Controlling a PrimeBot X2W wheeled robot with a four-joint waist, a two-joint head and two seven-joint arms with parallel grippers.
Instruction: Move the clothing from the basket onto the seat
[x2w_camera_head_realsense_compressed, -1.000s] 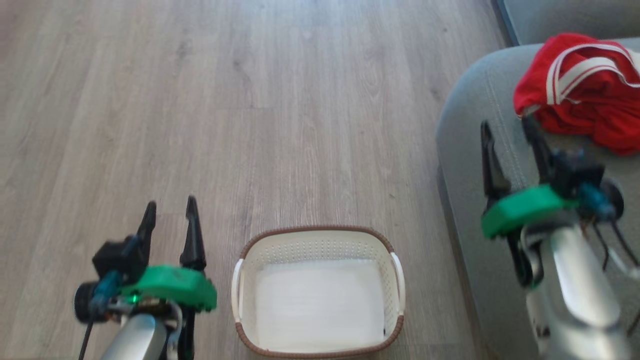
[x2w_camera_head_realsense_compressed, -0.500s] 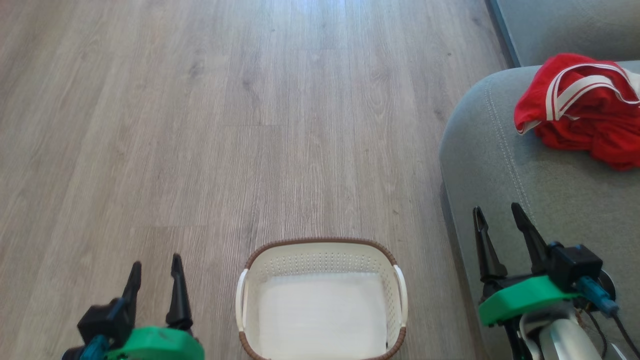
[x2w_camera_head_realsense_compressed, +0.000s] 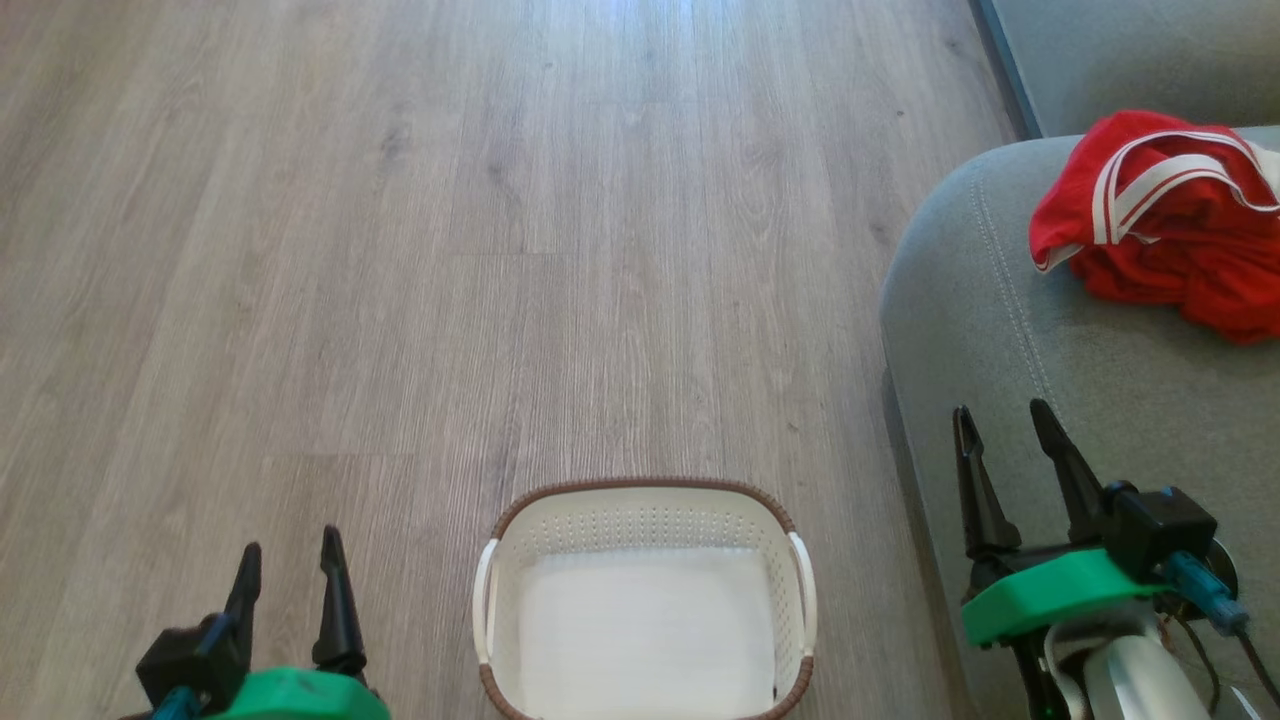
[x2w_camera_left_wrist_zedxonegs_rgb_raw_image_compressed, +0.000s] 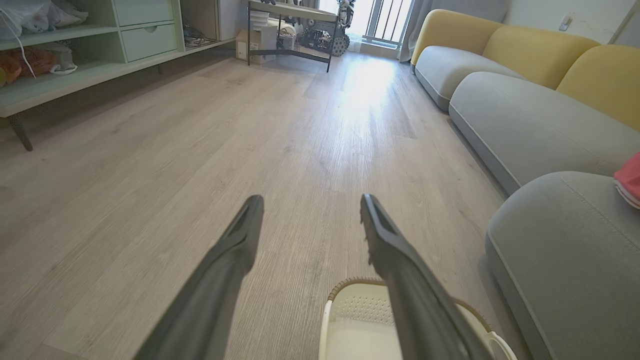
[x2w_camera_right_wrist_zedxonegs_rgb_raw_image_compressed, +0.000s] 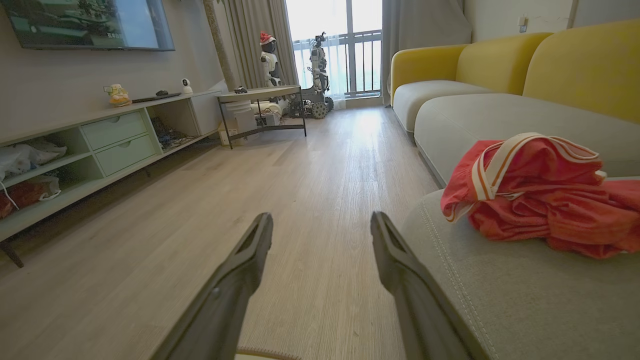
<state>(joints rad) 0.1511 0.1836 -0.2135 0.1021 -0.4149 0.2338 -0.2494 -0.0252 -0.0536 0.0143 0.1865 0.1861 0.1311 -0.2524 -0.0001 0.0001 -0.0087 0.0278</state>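
Red clothing (x2w_camera_head_realsense_compressed: 1160, 230): heaped on seat (x2w_camera_head_realsense_compressed: 1000, 330), far right.
Basket (x2w_camera_head_realsense_compressed: 645, 483): on floor (x2w_camera_head_realsense_compressed: 500, 250), near centre.
Left gripper (x2w_camera_head_realsense_compressed: 290, 540): fingers apart, empty.
Right gripper (x2w_camera_head_realsense_compressed: 1001, 407): fingers apart, above seat edge.

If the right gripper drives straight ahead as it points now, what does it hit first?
Probably nothing soon: the right gripper points along open floor beside the seat. The clothing lies right of that line; the gripper's finger might graze the seat edge.
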